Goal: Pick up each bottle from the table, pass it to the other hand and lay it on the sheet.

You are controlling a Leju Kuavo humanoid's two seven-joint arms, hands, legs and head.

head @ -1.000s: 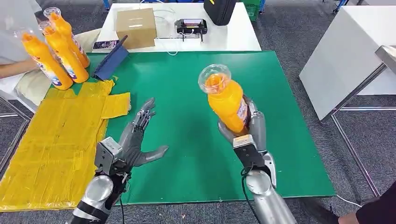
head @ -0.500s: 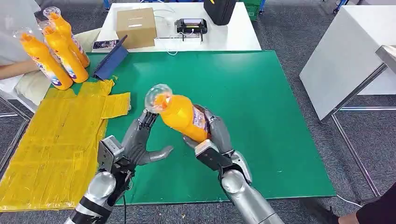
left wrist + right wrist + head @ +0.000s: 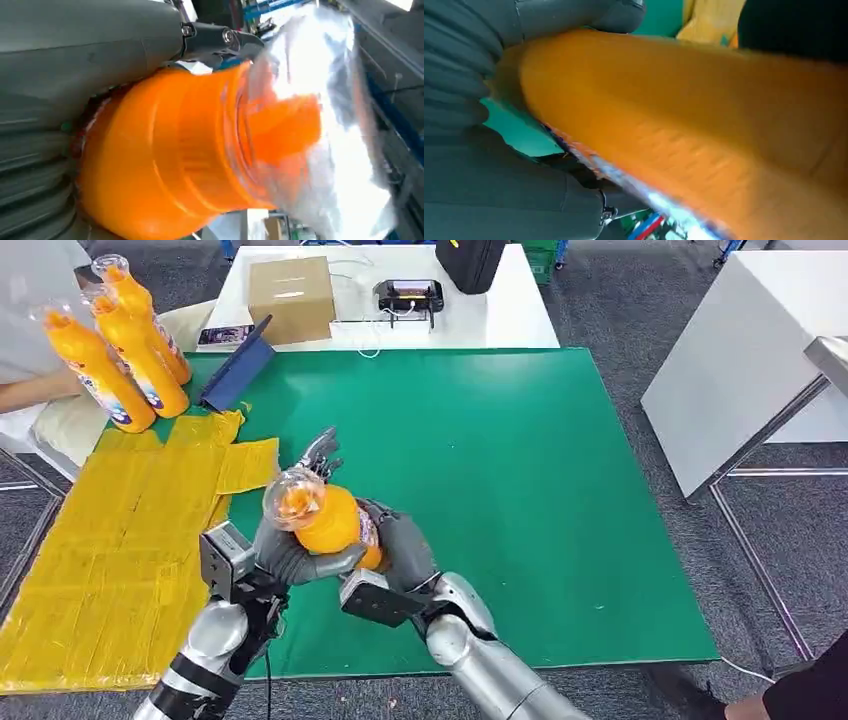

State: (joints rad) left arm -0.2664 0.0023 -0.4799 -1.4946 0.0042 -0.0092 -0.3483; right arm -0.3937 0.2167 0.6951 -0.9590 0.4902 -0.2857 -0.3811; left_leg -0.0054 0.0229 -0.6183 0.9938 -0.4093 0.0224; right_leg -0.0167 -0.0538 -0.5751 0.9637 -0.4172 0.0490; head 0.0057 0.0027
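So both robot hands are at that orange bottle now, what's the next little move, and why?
Probably the left robot hand should close its fingers on the bottle. The orange bottle already sits between the left robot hand's open thumb and fingers, which have yet to grip it. Once the right lets go, the left can carry it to the yellow sheet beside it.

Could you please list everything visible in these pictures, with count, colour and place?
Orange plastic bottle with clear cap: one, held in the right hand above the green table.
Orange bottles: three, far left, held by a person.
Yellow sheet: one, left side of the table.
Green table top: one, centre.
Brown cardboard box: one, on the white table behind.
Blue tablet-like object: one, far left table edge.
Black device: one, white table.
Left hand: open, fingers not yet closed around the bottle.
Right hand: grips the bottle.
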